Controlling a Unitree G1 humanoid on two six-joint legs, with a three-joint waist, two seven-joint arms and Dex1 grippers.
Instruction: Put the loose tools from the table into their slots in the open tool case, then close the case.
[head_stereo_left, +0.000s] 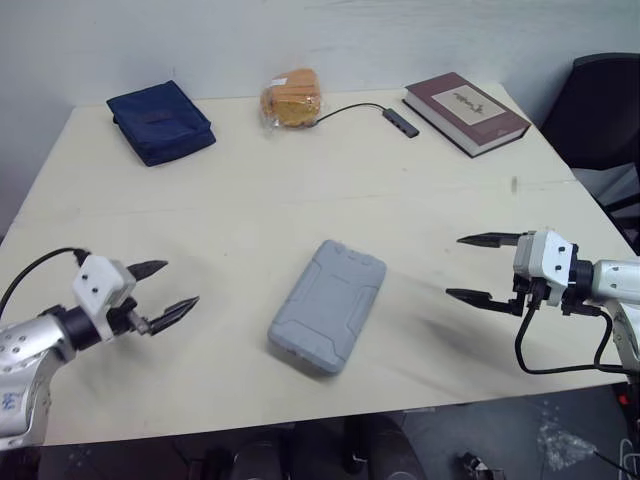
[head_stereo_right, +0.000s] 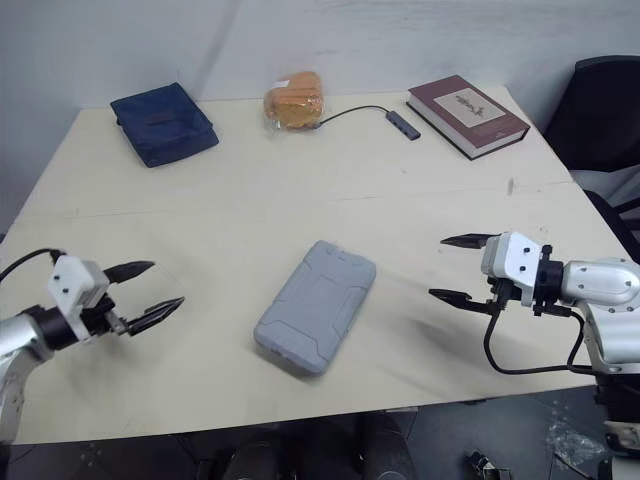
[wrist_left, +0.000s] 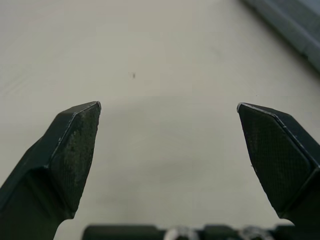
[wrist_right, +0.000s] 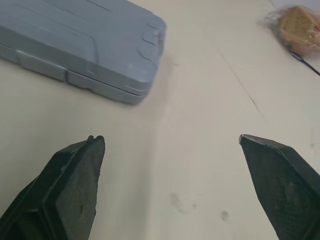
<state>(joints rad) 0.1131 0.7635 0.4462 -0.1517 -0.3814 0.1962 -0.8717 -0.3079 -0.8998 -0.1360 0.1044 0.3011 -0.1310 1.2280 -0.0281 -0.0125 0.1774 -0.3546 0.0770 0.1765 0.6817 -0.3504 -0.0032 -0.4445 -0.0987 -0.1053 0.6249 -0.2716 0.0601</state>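
The grey tool case (head_stereo_left: 328, 305) lies flat with its lid down in the middle of the table, and I see it again in the right wrist view (wrist_right: 85, 42). My left gripper (head_stereo_left: 168, 290) hovers open to the case's left, above bare tabletop, with nothing between its fingers (wrist_left: 75, 145). My right gripper (head_stereo_left: 478, 268) is open to the case's right, also holding nothing. Both grippers point inward toward the case and are well apart from it. I see no loose tools on the table.
Along the table's far edge lie a dark blue pouch (head_stereo_left: 160, 121), a bagged bread roll (head_stereo_left: 291, 98), a cable with a small hub (head_stereo_left: 400, 121) and a maroon book (head_stereo_left: 465, 112). A black chair (head_stereo_left: 600, 110) stands at the right.
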